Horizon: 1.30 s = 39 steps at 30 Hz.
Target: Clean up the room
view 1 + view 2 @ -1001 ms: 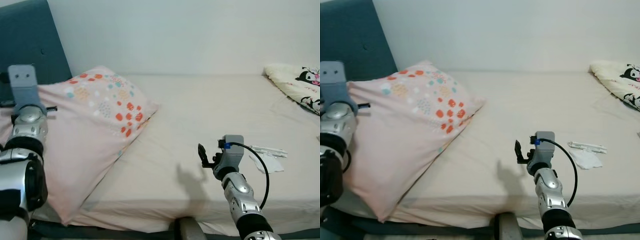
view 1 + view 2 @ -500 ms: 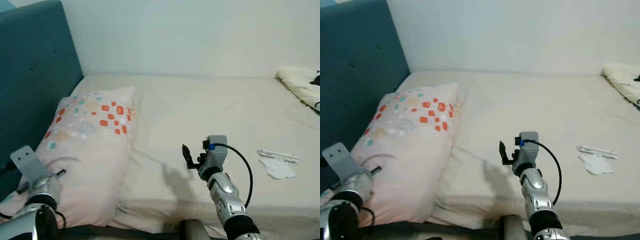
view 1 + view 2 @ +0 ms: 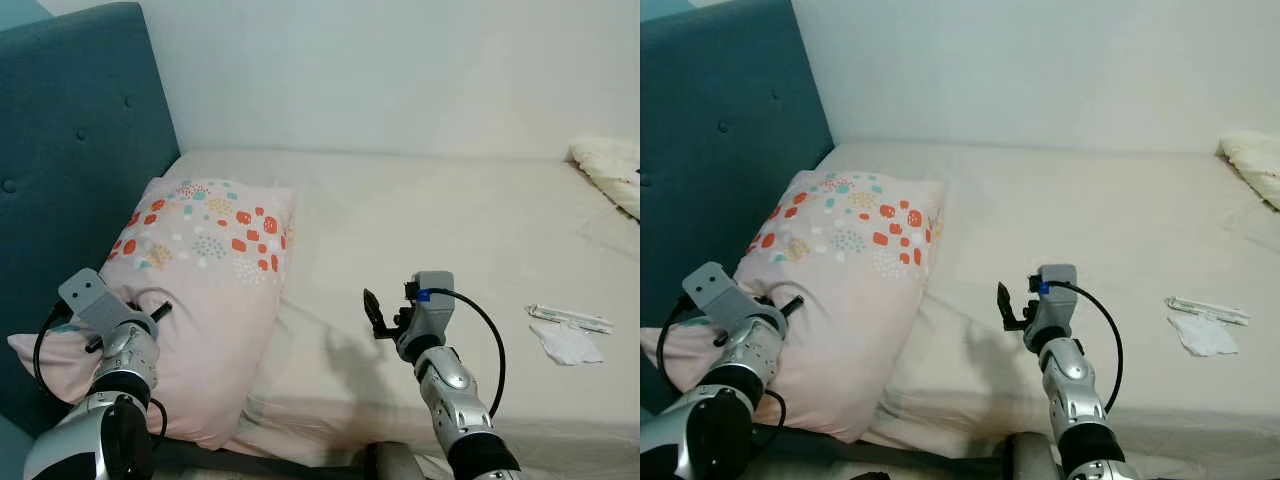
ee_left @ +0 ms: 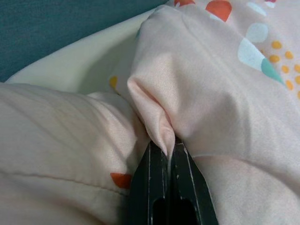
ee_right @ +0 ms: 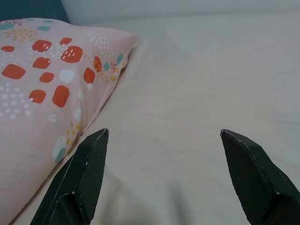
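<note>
A pink pillow (image 3: 210, 260) with red and teal spots lies at the head of the bed, against the teal headboard (image 3: 70, 130). My left gripper (image 4: 168, 149) is shut on a pinched fold of the pillow's cover near its front corner; in the left eye view it (image 3: 140, 312) sits low at the left. Over the bed's front edge my right gripper (image 3: 375, 315) hovers open with nothing between its fingers (image 5: 89, 164), just right of the pillow.
The cream bed sheet (image 3: 450, 220) stretches to the right. A crumpled white tissue (image 3: 570, 343) and a thin white wrapper (image 3: 570, 318) lie near the front right. A patterned cushion or blanket (image 3: 610, 165) is at the far right, and a white wall stands behind.
The view has swung left. My left arm dropped from its raised position, and the pillow it holds came down beside the headboard. The right gripper has moved a short way at the same height.
</note>
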### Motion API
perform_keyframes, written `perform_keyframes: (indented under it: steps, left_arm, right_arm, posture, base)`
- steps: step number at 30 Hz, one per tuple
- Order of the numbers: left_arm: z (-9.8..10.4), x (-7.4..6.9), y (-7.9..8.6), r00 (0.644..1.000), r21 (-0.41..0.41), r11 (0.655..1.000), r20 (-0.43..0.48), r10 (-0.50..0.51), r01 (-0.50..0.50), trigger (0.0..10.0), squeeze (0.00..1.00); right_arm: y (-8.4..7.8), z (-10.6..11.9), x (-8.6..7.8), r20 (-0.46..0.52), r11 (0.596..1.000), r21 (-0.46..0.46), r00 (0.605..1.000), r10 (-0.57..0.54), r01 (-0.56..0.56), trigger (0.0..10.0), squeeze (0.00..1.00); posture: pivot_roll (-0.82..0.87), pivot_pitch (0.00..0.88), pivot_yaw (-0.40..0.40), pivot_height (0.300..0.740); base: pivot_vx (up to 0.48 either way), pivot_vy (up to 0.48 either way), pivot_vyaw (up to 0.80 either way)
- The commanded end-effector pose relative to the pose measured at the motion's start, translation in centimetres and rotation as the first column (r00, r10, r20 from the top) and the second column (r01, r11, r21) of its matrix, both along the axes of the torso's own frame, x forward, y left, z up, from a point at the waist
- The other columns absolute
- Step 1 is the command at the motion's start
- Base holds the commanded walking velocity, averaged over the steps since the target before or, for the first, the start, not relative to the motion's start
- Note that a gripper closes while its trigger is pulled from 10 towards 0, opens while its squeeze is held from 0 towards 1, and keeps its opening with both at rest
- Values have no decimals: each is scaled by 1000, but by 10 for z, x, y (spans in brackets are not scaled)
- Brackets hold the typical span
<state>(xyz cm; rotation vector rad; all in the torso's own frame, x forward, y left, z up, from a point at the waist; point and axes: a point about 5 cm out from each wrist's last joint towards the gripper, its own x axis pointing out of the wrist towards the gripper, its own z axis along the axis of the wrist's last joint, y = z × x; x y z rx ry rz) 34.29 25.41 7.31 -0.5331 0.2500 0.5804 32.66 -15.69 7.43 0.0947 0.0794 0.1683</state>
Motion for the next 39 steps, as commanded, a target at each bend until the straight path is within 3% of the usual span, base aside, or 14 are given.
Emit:
perform_keyframes:
  steps: [1, 6, 9, 14, 17, 18, 20, 23, 27, 28, 29, 31, 32, 39]
  left_arm:
    - [-5, 4, -20, 998, -19, 998, -23, -62, 62, 10000, 1000]
    - [1, 3, -8, 999, 59, 998, -40, -1, 4, 10000, 1000]
    - [20, 10, -2, 1000, 204, 979, -5, -6, 7, 10000, 1000]
    - [37, 16, 3, 1000, 323, 946, 12, -11, 6, 10000, 1000]
    - [52, 21, 8, 1000, 452, 892, 11, -28, 20, 10000, 1000]
    - [60, 24, 11, 999, 549, 834, -14, -48, 48, 10000, 1000]
    - [62, 24, 12, 998, 590, 805, -29, -53, 60, 10000, 1000]
    - [71, 23, 23, 997, 705, 705, -70, -43, 80, 10000, 1000]
    - [77, 26, 21, 993, 703, 703, -38, -114, 107, 10000, 1000]
    - [79, 29, 13, 983, 669, 731, 10, -185, 130, 10000, 1000]
    - [81, 33, 1, 959, 632, 756, 70, -274, 170, 10000, 0]
    - [81, 35, -11, 928, 594, 775, 122, -352, 216, 10000, 0]
    - [75, 36, -31, 876, 529, 797, 187, -445, 292, 10000, 0]
    - [48, 29, -60, 838, 375, 839, 227, -496, 395, 10000, 0]
  right_arm:
    - [1, -1, -2, -5, 1000, -1, 1000, 3, -3, 10000, 0]
    - [0, 1, -2, 1, 1000, -2, 1000, 3, -3, 10000, 0]
    - [-1, 3, -1, 8, 1000, 0, 1000, 5, -5, 10000, 0]
    - [-1, 4, -1, 11, 1000, 3, 1000, 8, -8, 10000, 0]
    - [0, 5, 0, 13, 1000, 4, 1000, 11, -11, 10000, 0]
    - [-1, 6, 0, 14, 1000, 5, 1000, 12, -12, 10000, 0]
    - [-1, 6, 0, 15, 1000, 6, 1000, 12, -12, 10000, 0]
    - [-3, 8, 1, 18, 1000, 27, 1000, 13, -14, 10000, 0]
    - [-4, 11, 2, 24, 999, 50, 1000, 20, -21, 10000, 0]
    - [-4, 12, 2, 27, 998, 55, 999, 26, -27, 10000, 0]
    - [-4, 12, 3, 27, 998, 55, 999, 28, -29, 10000, 0]
    - [-4, 12, 3, 27, 998, 57, 999, 31, -33, 10000, 0]
    - [-5, 11, 4, 23, 998, 59, 999, 34, -35, 10000, 0]
    - [-5, 9, 3, 10, 997, 60, 999, 47, -47, 10000, 0]
  posture:
    - [-69, 32, 20, 581]
    - [-73, 30, 17, 581]
    - [-73, 26, 13, 581]
    - [-70, 24, 10, 581]
    - [-68, 23, 9, 581]
    - [-67, 22, 8, 581]
    - [-67, 22, 8, 581]
    - [-58, 20, 6, 581]
    - [-53, 20, 3, 596]
    - [-53, 20, 3, 600]
    - [-47, 19, 0, 605]
    - [-44, 19, 0, 610]
    - [-41, 14, -2, 620]
    - [-45, 1, -1, 639]
  base:
    - [0, 0, 0]
    - [0, 0, 0]
    - [0, 0, 0]
    - [0, 0, 0]
    - [0, 0, 0]
    - [0, 0, 0]
    - [0, 0, 0]
    - [0, 0, 0]
    - [0, 0, 0]
    - [0, 0, 0]
    - [0, 0, 0]
    - [0, 0, 0]
    - [0, 0, 0]
    - [0, 0, 0]
